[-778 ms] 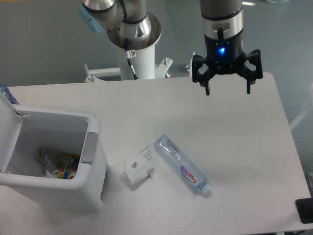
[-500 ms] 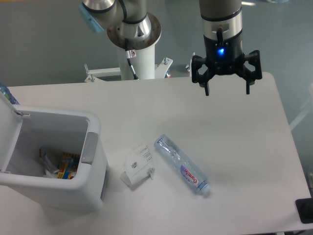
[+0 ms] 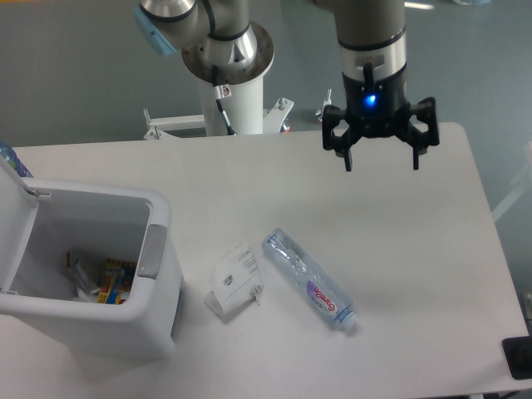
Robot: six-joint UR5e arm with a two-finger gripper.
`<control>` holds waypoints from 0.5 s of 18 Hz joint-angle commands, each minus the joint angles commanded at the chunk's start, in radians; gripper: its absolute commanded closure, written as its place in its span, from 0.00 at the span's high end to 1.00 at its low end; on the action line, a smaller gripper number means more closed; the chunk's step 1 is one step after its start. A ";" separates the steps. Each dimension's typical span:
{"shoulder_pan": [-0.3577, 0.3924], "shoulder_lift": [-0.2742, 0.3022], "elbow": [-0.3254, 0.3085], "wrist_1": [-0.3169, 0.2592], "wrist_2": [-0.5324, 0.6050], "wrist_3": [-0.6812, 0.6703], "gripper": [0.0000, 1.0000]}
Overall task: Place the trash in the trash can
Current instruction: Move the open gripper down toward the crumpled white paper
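Observation:
A crumpled white paper carton (image 3: 234,280) with fine print lies on the table right of the bin. Beside it, a clear plastic bottle (image 3: 307,278) with a purple-pink label lies on its side, cap toward the front right. The white trash can (image 3: 155,249) stands at the front left, lid swung open, with colourful wrappers inside. My gripper (image 3: 381,163) hangs open above the back right of the table, well behind the bottle, with nothing between its fingers.
The arm's white base column (image 3: 226,91) rises behind the table's back edge. A dark object (image 3: 519,357) sits at the front right corner. A blue-topped item (image 3: 12,160) pokes in at the left edge behind the bin's lid.
The gripper has shifted slightly left and down in the picture; it stays open. The carton, bottle and bin have not moved.

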 joint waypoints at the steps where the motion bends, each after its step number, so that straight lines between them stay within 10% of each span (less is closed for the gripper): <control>1: -0.008 0.000 -0.015 0.012 -0.003 -0.035 1.00; 9: -0.132 -0.052 -0.215 0.172 -0.005 -0.077 1.00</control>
